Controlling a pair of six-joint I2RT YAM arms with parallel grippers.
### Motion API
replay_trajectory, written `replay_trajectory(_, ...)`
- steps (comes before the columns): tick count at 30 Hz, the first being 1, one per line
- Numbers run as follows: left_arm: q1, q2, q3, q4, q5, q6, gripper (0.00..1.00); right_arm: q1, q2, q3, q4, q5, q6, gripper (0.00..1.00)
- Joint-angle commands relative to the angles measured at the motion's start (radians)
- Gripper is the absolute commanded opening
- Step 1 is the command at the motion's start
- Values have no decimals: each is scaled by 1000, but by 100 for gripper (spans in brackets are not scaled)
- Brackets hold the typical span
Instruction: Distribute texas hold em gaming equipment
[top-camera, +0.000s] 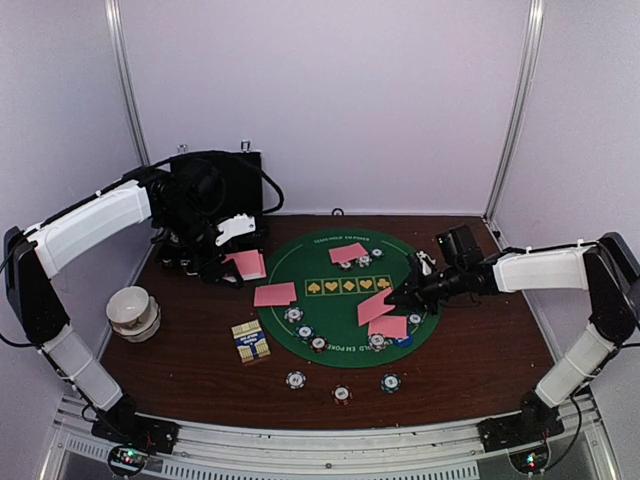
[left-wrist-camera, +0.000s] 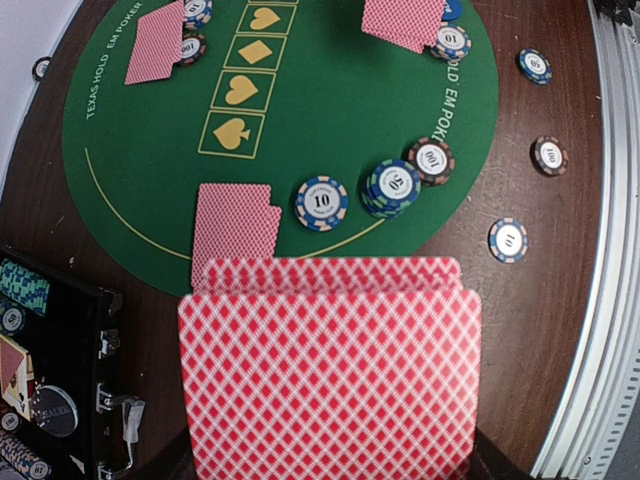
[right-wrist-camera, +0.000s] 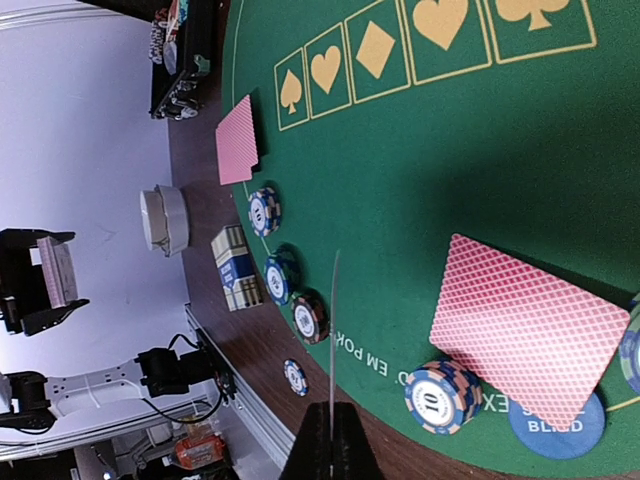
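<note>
Pink-backed card stack (left-wrist-camera: 330, 370) sits clamped in your L fingers (top-camera: 230, 262); dealt pair (left-wrist-camera: 235, 222) and chips (left-wrist-camera: 392, 187) lie on green mat (left-wrist-camera: 330, 120) just past them. R fingers (right-wrist-camera: 330, 445) pinch one card (right-wrist-camera: 333, 320) edge-on, above mat.

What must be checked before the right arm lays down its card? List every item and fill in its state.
1. Right end effector shut on its card: ok.
2. Left end effector gripping the deck: ok.
3. Suit boxes on the green mat free of cards: ok.
4. Count of cards in the dealt pile nearest the right arm: cannot tell.
5. That pile lying clear of the blue button: not ok, it overlaps the button.
</note>
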Motion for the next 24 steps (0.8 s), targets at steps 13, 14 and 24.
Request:
replay_trajectory(13,4,-28,-3,15,23,12,0,-22,-26,-34,-65,193,-114,0)
replay_trajectory(14,4,-28,-3,16,24,12,0,-22,-32,-42,-65,205,-116,0)
replay_trajectory(24,4,-29,0,14,28,14,0,-10,-58,-62,-133,282,-145,16)
